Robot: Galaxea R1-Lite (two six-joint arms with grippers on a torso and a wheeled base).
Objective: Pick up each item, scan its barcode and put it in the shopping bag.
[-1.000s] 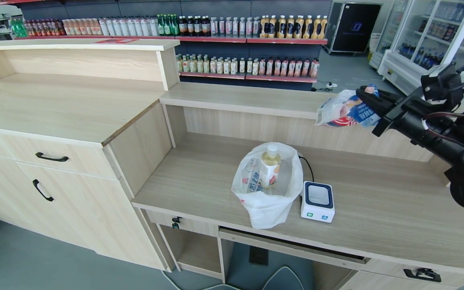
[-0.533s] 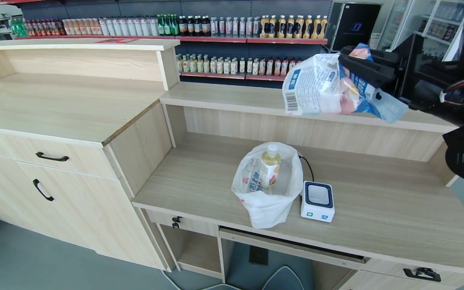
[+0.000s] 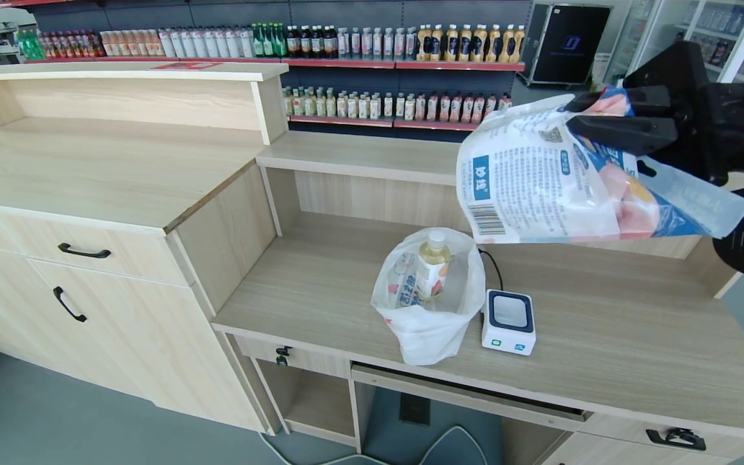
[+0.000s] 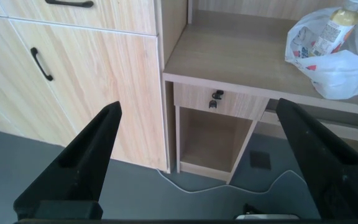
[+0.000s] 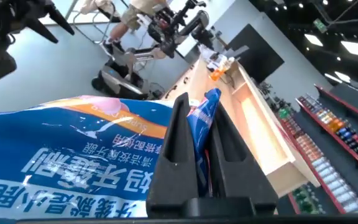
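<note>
We see the wooden counter with bare top to the right of its things. Above it, clear of the surface, hangs the dental floss packet. The right gripper is clamped on its top edge, and its barcode corner points down toward the shopping bag. The bag stands open near the front edge, a bottle upright inside. The scanner sits just beside the bag. We find the left gripper before the cabinets, spread wide, holding nothing.
</note>
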